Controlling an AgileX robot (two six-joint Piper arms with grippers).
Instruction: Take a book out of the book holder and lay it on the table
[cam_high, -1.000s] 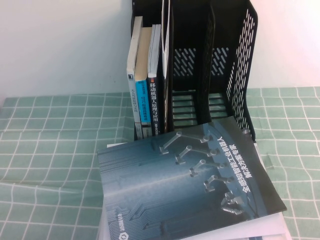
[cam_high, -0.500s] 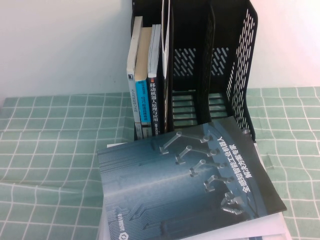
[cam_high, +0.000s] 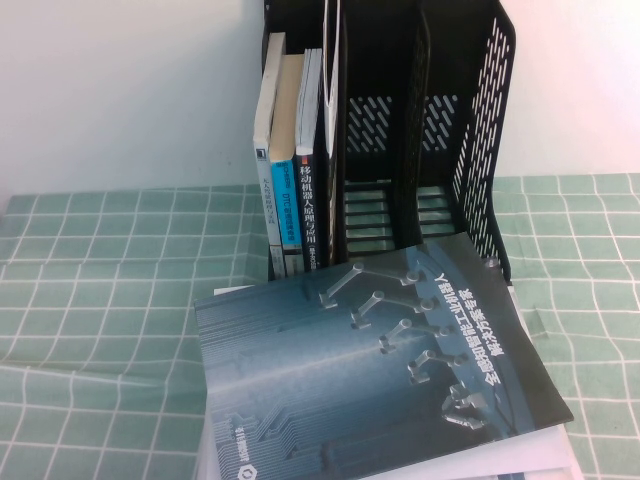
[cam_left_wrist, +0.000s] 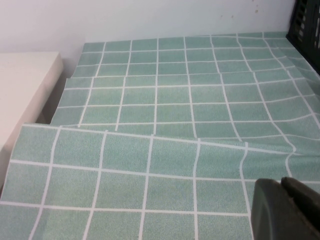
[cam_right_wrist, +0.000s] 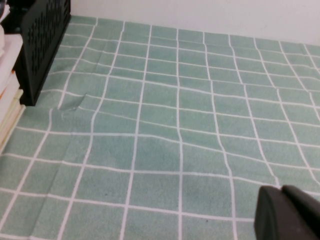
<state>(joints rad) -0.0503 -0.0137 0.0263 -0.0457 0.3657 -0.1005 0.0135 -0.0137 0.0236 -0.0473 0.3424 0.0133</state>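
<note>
The black book holder (cam_high: 470, 150) stands at the back of the table. A few books (cam_high: 295, 170) stand upright in its leftmost compartment; the other compartments look empty. A dark blue book (cam_high: 370, 370) lies flat and skewed on a pile of white books in front of the holder. Neither gripper shows in the high view. My left gripper (cam_left_wrist: 281, 184) is shut and empty above the green checked cloth, with a corner of the holder (cam_left_wrist: 306, 22) far off. My right gripper (cam_right_wrist: 281, 191) is shut and empty above the cloth on the holder's (cam_right_wrist: 45, 45) other side.
A green checked cloth (cam_high: 90, 300) with wrinkles covers the table. A white wall stands behind the holder. The edge of the white pile (cam_right_wrist: 7, 95) shows in the right wrist view. A pale surface (cam_left_wrist: 22, 95) borders the cloth in the left wrist view.
</note>
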